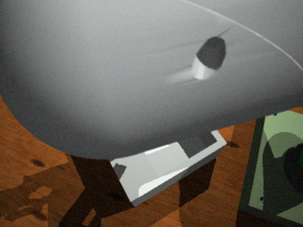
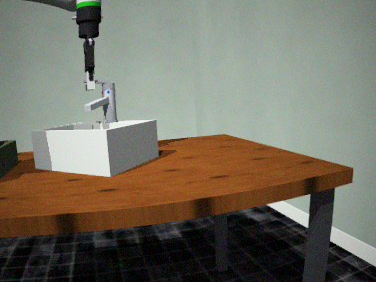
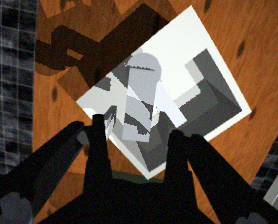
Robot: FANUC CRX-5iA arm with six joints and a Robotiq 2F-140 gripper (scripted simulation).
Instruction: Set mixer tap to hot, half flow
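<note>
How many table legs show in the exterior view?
2. One leg stands at the table's near right corner; another is farther back under the middle, in shadow. More on the left may be hidden or out of frame.
</note>
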